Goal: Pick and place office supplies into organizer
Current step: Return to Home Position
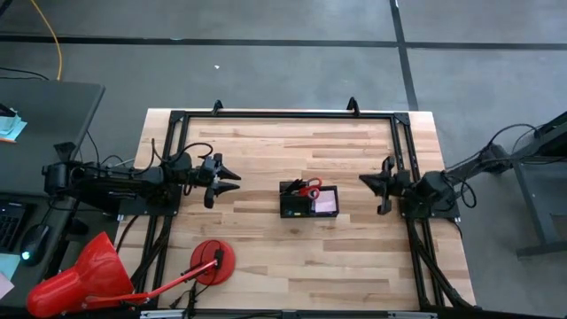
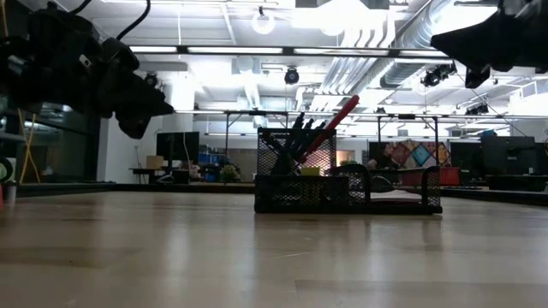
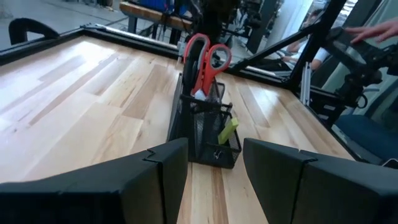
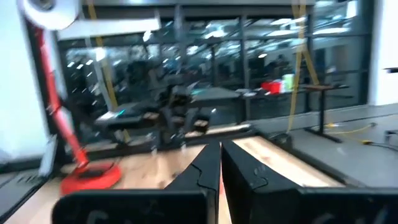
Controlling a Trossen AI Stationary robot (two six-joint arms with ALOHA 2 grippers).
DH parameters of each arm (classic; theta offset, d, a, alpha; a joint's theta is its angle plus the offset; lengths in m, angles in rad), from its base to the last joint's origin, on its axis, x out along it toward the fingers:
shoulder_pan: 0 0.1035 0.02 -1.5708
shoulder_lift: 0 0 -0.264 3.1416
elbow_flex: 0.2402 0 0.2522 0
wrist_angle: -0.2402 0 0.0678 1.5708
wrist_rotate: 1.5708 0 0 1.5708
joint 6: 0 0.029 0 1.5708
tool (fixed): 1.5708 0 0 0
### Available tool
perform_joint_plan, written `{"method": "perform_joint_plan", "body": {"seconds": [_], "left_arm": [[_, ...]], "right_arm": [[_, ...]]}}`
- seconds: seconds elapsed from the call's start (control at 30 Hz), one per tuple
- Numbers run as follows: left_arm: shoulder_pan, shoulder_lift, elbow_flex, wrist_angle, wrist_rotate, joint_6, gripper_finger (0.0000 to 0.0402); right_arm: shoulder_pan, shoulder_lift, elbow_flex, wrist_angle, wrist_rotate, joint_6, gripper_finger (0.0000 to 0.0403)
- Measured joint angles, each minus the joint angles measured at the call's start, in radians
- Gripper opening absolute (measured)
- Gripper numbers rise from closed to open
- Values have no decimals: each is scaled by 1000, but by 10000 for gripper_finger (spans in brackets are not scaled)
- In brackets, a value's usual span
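Observation:
The black mesh organizer (image 1: 297, 206) stands at the table's middle. Red-handled scissors (image 3: 205, 59) stick up out of its tall compartment, handles on top, beside dark pens (image 2: 295, 137). A pink pad (image 1: 326, 202) lies in its low tray and a yellow piece (image 3: 227, 130) sits in a small compartment. My left gripper (image 1: 232, 182) hovers left of the organizer, open and empty, pointing at it. My right gripper (image 1: 365, 180) hovers right of the organizer, shut and empty; its fingers (image 4: 205, 171) show closed together in the right wrist view.
Black frame rails (image 1: 283, 115) run around the table. A red desk lamp stands at the near left. A person's hand (image 3: 373, 28) shows beyond the table's right side. Bare wood lies around the organizer.

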Motion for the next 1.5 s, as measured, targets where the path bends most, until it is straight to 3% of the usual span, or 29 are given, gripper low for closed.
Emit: {"method": "perform_joint_plan", "body": {"seconds": [0.17, 0.43, 1.5], "left_arm": [[0, -15, 0, 2, -2, 0, 145], [0, -13, 0, -1, -2, 0, 145], [0, -13, -1, -27, -16, 0, 145]], "right_arm": [[-77, -98, 0, -101, 0, 0, 10], [-125, -220, 0, -402, 5, -3, 5], [-105, -239, 0, -394, 3, 0, 4]]}}
